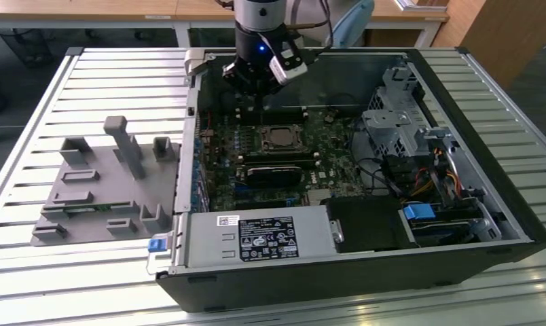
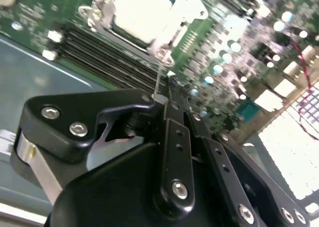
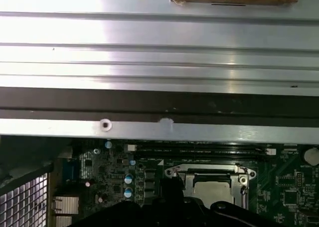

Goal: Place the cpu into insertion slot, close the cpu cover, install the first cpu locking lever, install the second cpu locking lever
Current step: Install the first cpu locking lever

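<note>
Black metal computer case [image 1: 490,227] lies open on your slatted table [image 1: 37,75], its green motherboard [image 1: 338,157] facing up. Your gripper [image 2: 159,98] hangs low over the board beside the insertion slot [image 1: 278,138], fingers drawn together and pinching the tip of a thin wire locking lever [image 2: 158,78]. In the second wrist view the cpu cover [image 2: 192,11] lies flat around the seated cpu [image 2: 141,10].

Okay so the cpu [image 3: 212,189] sits flat in the insertion slot [image 1: 261,138] in the middle of the green board [image 1: 332,159], pale silver face up. The cpu cover [image 3: 209,168], a thin silver frame, lies down around its edges.
</note>
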`<state>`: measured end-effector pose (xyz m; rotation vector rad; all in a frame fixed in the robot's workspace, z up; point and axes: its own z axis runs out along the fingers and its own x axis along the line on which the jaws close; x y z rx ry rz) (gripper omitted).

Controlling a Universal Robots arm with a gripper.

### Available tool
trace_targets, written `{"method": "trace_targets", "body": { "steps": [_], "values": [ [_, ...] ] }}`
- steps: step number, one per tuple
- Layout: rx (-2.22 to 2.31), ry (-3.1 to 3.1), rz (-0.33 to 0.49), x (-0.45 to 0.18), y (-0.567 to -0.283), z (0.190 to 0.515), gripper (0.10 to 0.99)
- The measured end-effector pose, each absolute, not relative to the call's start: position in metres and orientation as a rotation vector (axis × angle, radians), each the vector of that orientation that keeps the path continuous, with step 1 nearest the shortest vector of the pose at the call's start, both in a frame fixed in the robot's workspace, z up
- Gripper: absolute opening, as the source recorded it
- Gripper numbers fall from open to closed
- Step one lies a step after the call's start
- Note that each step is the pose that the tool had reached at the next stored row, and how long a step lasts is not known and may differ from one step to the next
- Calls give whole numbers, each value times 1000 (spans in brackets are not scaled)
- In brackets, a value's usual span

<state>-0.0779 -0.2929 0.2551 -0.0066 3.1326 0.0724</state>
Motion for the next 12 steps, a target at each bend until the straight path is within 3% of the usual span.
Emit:
{"method": "trace_targets", "body": {
  "steps": [9,12],
  "values": [
    [-7,3133,76,-59,-293,253,106],
    [-8,3132,117,-59,-293,252,106]
  ]
}}
